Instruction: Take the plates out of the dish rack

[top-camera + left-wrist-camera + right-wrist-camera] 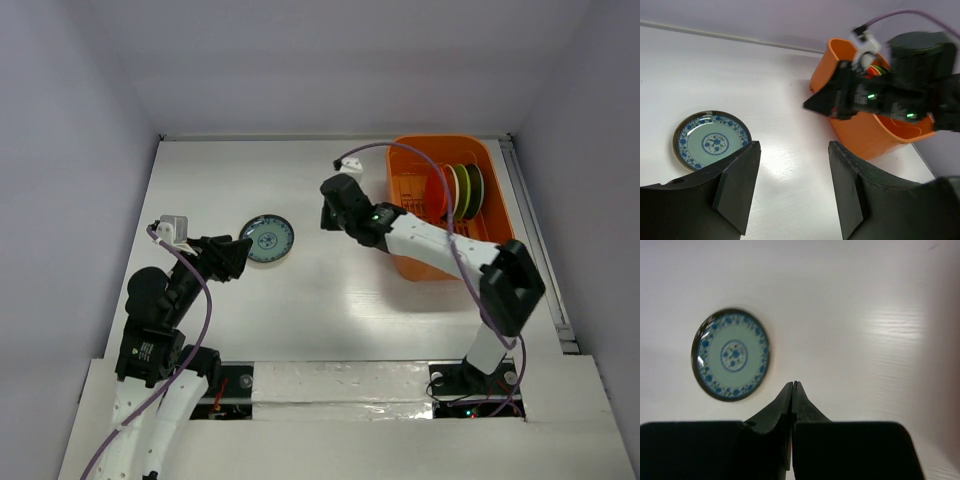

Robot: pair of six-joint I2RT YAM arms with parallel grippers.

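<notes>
Left tool (792, 150) is hanging spread, right tool (792, 385) pressed together; plates (465, 190) are looking rigid, slick, breakable: grip the rim.

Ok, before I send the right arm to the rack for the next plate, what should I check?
1. Patterned plate flat on the table, nothing gripping it: ok.
2. Right end effector empty: ok, though shut; open it before grasping.
3. Left end effector open, empty: ok.
4. Plates standing in the dish rack: ok; count cannot tell.
5. Purple cable clear of those plates: cannot tell.
</notes>
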